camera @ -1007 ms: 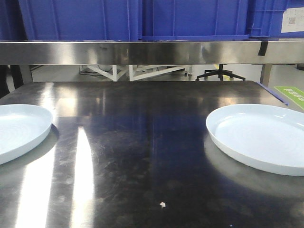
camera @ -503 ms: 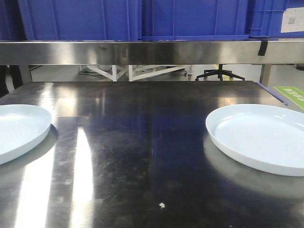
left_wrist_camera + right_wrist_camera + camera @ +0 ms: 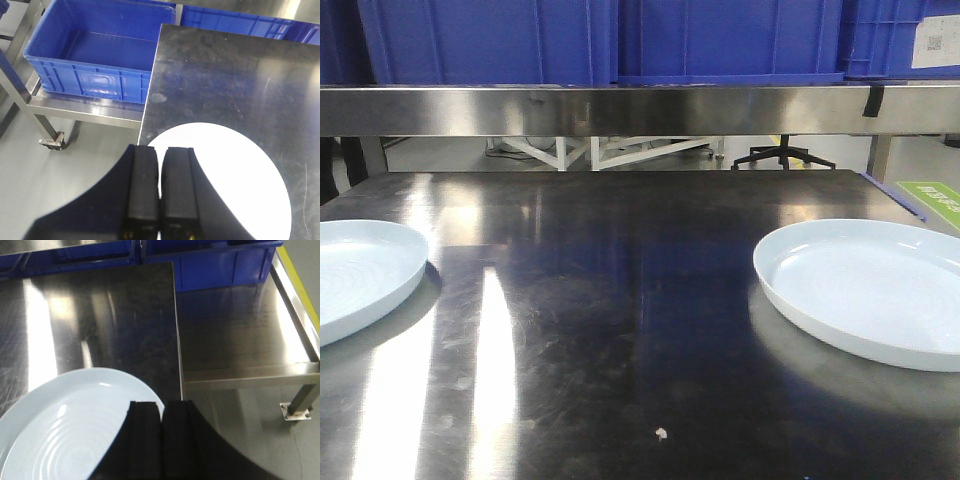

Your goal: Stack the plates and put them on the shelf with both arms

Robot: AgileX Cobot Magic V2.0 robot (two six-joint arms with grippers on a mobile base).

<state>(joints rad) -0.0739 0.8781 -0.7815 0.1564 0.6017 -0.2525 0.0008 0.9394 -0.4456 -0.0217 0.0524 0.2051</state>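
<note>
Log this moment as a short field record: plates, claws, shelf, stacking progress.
left plate: flat on the tabletop, at its left edge
right plate: flat on the tabletop, right side, well apart from the other
left claw: shut, holding nothing, by the left plate's near rim
right claw: shut, holding nothing, by the right plate's near rim
shelf: steel rail behind the table, blue bins above it
progress: plates not yet stacked, none on the shelf
</note>
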